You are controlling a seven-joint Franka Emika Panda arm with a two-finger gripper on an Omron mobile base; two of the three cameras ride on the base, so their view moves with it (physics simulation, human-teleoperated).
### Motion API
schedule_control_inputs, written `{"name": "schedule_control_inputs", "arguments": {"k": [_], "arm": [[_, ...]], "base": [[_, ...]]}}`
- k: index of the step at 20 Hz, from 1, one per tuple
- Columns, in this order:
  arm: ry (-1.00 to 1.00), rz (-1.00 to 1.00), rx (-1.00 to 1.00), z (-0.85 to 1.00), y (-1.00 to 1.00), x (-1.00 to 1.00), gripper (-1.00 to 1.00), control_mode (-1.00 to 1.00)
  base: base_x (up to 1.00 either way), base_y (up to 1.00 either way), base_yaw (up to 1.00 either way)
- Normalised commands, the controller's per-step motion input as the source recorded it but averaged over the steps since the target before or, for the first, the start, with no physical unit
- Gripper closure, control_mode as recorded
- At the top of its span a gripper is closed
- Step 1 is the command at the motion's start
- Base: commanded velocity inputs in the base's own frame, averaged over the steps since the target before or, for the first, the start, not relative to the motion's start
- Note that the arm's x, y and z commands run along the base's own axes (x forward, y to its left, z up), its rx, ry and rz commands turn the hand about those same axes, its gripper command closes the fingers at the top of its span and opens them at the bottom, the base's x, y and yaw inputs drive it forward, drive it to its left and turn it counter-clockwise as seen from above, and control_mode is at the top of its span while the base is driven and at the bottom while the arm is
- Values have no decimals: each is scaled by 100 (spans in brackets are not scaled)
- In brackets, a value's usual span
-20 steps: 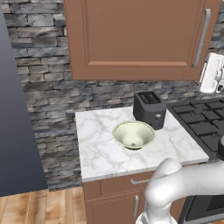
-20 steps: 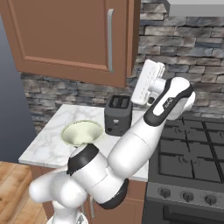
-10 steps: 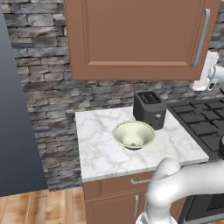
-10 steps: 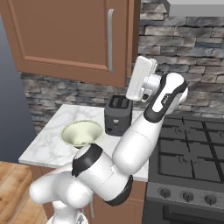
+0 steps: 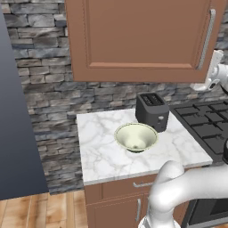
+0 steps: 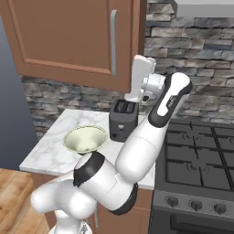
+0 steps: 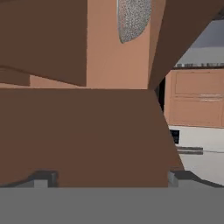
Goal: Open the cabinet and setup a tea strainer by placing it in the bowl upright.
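Observation:
The cabinet (image 5: 142,35) (image 6: 64,36) hangs above the counter, its door slightly ajar and the silver bar handle (image 5: 205,40) (image 6: 113,43) on its right side. My gripper (image 6: 144,61) (image 5: 217,55) points left, toward the cabinet, just right of the door's lower right corner, close to the handle's foot. In the hand view its fingertips (image 7: 43,177) stand wide apart, open and empty, facing brown cabinet wood. A grey speckled shape (image 7: 133,19) at the top of that view is the door's bar handle. The cream-green bowl (image 5: 136,136) (image 6: 85,138) sits empty on the marble counter.
A dark toaster (image 5: 152,111) (image 6: 123,119) stands right behind the bowl. A black gas stove (image 5: 209,120) (image 6: 196,155) adjoins the marble counter (image 5: 102,151) (image 6: 50,151) on the right. Stone wall behind. My arm arches over the counter's right part.
The hand has risen and swung in toward the cabinet's lower right corner, nearer the handle. The door has opened slightly and the bowl has not moved.

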Motion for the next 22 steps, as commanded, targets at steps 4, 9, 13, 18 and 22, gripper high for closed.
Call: {"name": "schedule_control_inputs", "arguments": {"k": [4,9,13,18,22], "arm": [[-17,15,0,22,23,-64,-100,-100],[-7,12,0,15,46,-74,-100,-100],[0,-2,-3,3,48,-61,-100,-100],[4,-29,-5,0,51,-37,-100,-100],[7,-35,-11,0,62,-54,-100,-100]], "base": [[0,0,0],[0,0,0],[0,0,0],[0,0,0],[0,0,0]]}}
